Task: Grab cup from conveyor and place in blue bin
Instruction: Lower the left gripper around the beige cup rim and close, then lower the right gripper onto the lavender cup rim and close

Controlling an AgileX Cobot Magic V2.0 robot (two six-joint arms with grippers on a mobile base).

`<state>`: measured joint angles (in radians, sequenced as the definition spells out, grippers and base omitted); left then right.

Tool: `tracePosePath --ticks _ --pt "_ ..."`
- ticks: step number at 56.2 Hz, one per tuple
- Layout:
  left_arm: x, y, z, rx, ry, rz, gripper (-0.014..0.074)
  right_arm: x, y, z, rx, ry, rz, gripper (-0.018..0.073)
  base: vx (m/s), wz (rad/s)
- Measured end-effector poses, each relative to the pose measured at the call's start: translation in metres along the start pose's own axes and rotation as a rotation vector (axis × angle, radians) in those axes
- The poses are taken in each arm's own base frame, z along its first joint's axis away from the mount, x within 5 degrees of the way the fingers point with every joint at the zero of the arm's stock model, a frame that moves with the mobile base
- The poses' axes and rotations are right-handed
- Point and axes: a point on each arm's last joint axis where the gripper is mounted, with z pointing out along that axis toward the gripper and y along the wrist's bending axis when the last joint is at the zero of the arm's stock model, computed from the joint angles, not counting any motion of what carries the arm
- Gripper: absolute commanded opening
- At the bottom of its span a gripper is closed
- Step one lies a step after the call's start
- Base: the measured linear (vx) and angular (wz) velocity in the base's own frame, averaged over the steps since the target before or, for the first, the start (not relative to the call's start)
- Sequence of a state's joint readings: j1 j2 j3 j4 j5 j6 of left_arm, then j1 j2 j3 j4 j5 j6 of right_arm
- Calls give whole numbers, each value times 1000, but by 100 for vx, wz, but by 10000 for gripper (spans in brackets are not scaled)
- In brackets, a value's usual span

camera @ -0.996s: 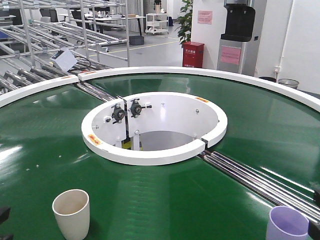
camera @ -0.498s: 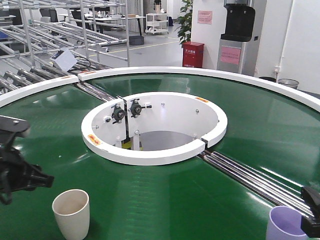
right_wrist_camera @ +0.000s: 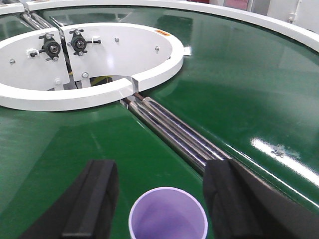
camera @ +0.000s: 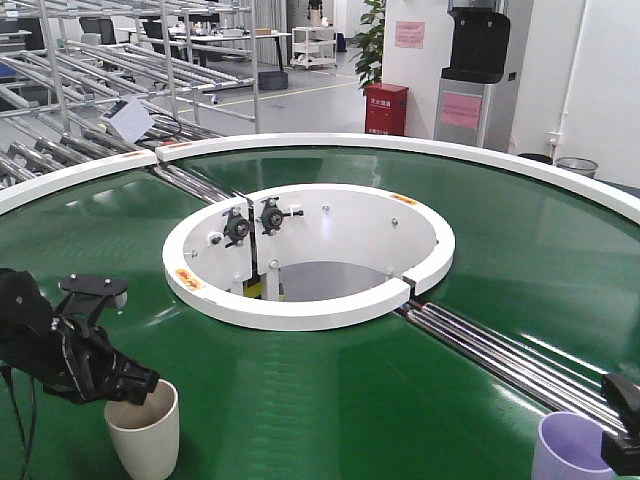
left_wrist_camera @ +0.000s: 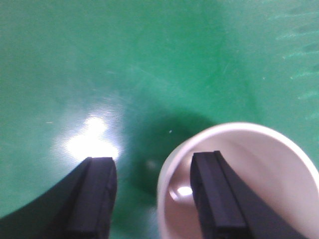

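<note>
Jaws of the left gripper (left_wrist_camera: 153, 164) stand parted astride the wall of the cream cup (camera: 143, 430) at lower left of the conveyor (camera: 330, 390), one finger inside and one outside, apparently for a rim pinch; the right gripper (right_wrist_camera: 160, 169) hangs wide open over the lilac cup (right_wrist_camera: 168, 219); no blue bin shows.

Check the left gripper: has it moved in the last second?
Yes. Against the white centre ring, the left gripper has travelled rightward from the frame's left edge and lower, reaching the cream cup at its rim.
</note>
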<state>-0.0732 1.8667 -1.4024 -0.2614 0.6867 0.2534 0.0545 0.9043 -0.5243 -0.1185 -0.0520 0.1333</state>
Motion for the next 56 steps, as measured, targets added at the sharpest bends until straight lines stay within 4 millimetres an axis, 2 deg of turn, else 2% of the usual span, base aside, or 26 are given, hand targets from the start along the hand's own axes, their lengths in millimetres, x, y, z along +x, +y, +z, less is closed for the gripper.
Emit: tracePosePath --ticks 13,19,25,31,37,45,56 --pt "3 1 19 25 22 -44 449 1 0 0 4 26 1 456 0 0" --pt "4 1 19 27 31 -40 385 -3 -2 2 26 146 47 456 0 0" --pt "5 1 19 28 35 -39 299 -18 -8 10 77 289 121 456 0 0" --pt "5 0 19 28 36 -38 206 -37 -23 24 166 429 184 456 0 0" --pt "5 0 19 28 37 -38 136 -44 -43 43 250 577 232 456 0 0" --pt "5 1 19 27 37 -34 81 -41 -59 72 254 738 207 456 0 0" --pt "5 1 19 27 38 -34 61 -26 -59 109 141 843 183 456 0 0"
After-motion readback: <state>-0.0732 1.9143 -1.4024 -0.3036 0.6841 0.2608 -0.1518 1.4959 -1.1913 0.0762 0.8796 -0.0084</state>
